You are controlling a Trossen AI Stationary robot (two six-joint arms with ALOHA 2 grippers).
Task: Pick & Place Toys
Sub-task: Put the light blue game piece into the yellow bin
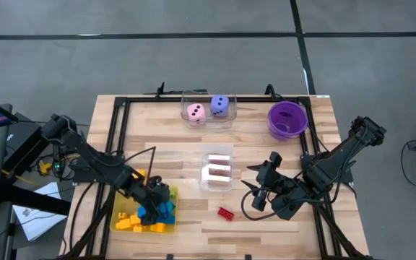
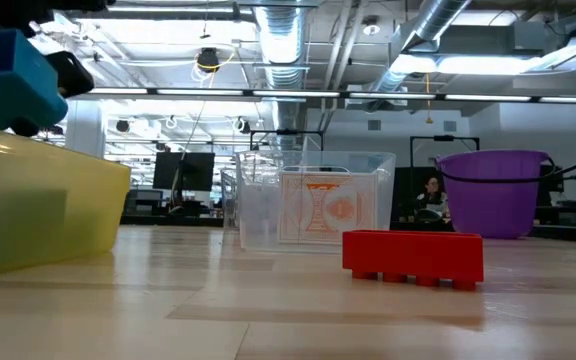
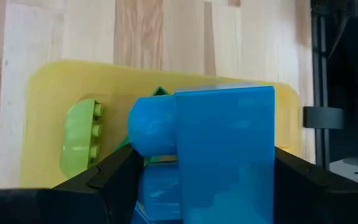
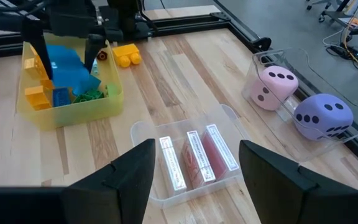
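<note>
Your left claw (image 1: 152, 189) sits over the yellow tray (image 1: 123, 223) at the lower left of the high view, clenched on a blue brick (image 3: 222, 149); the left wrist view shows that brick filling the gap between both fingers, above a green brick (image 3: 79, 140) lying in the tray. In the low view the blue brick (image 2: 8, 75) hangs at the upper left, above the tray wall (image 2: 38, 205). More yellow and blue toys (image 1: 150, 217) lie heaped in the tray. Your right claw (image 1: 260, 189) hovers at lower right of centre in the high view, its fingers spread apart with nothing between them; through the right wrist view you look down on the card box (image 4: 191, 158), a clear box at the desk's (image 1: 258, 220) middle with three cards standing in it. A red brick (image 1: 227, 213) lies on the bare desk just below and right of that box, near the right claw. At the top centre of the high view a second clear box (image 1: 209, 108) holds a pink die (image 1: 196, 112) and a purple die (image 1: 221, 106) side by side, and the purple bowl (image 1: 287, 119) stands to their right.
</note>
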